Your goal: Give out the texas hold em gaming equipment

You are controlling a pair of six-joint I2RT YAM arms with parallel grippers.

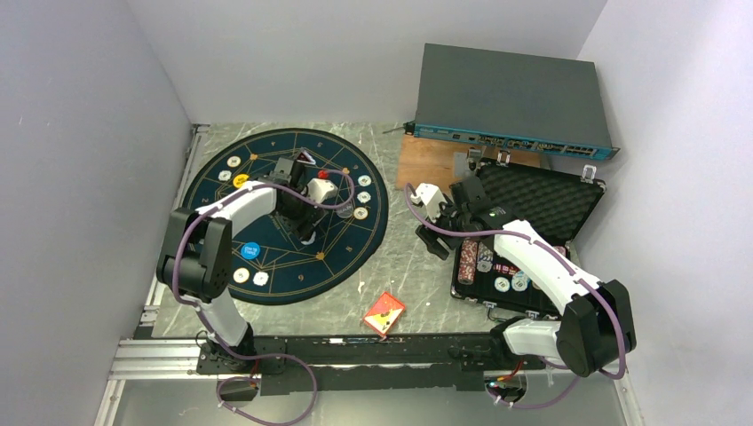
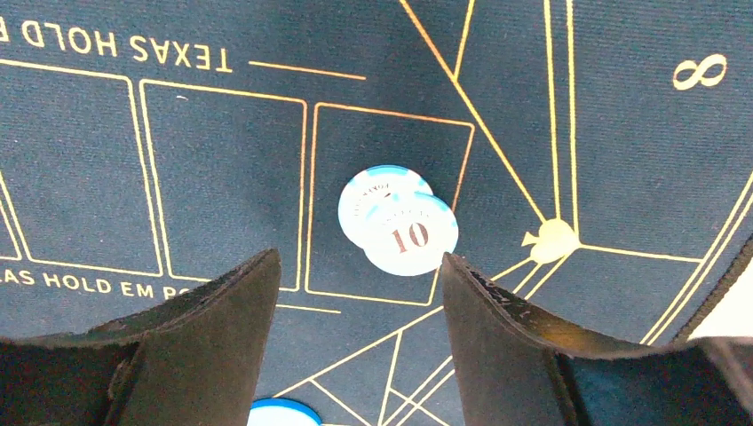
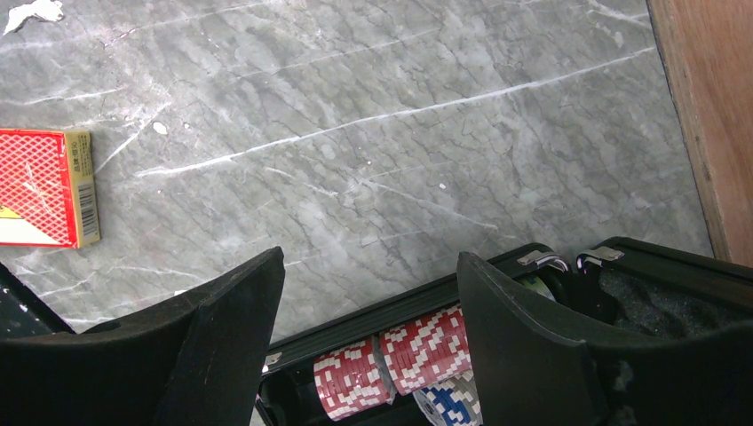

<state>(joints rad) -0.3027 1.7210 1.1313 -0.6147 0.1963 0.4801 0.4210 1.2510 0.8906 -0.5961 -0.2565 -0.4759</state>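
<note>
Chip-laying step: two overlapping whitish chips point(image 2: 399, 222) are shown on the mat point(image 2: 222, 177) ahead of the left gripper point(image 2: 357, 259), spread and empty, while the right gripper point(image 3: 369, 259), likewise spread and empty, is held over the stacked chips point(image 3: 424, 348) of the case point(image 3: 661, 266), and the left gripper is judged due to close next.

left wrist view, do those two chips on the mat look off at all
Yes: the 10 chip lies half on the other chip, shifted off it rather than stacked squarely, inside a gold box on the mat.

card pack point(image 3: 40, 188): cut at left | blue-rimmed chip point(image 2: 284, 414): cut at bottom
</note>
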